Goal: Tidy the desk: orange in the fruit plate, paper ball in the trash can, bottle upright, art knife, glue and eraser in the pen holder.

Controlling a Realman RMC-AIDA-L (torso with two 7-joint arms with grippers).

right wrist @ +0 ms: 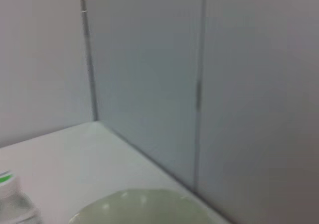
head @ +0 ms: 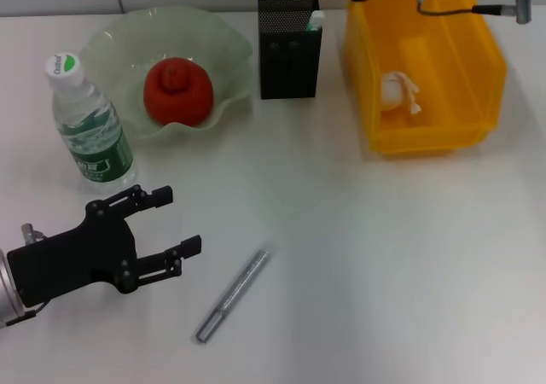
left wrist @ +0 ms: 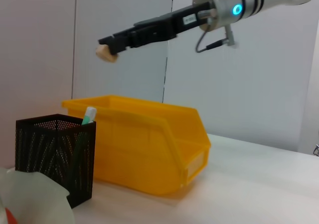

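The right tool [left wrist: 107, 49] is raised high above the counter [head: 367, 256], over the back of the scene near the pen holder [head: 289, 46] and the yellow trash can [head: 426, 77]; in the left wrist view its fingers are pressed on a small beige eraser [left wrist: 106, 54], which sticks out at the tip. In the head view the dark gripper and part of the pale arm show at the top edge. The black mesh pen holder stands just beside the trash can, and a glue stick [left wrist: 87, 116] with a green and white top leans inside it. The paper ball [head: 399, 92] lies inside the trash can. To the left of the pen holder is the pale green fruit plate [head: 111, 43] with wavy rim, and the orange [head: 177, 91], which looks rather red, sits in it. The bottle [head: 89, 125] stands upright near the front of the plate, with its green label and white cap. The left tool [head: 175, 224] rests low at the near left part of the counter, its black fingers spread and holding nothing, just in front of the bottle. The art knife [head: 232, 295], a thin grey stick, lies flat on the counter to the right of the left tool, apart from it.
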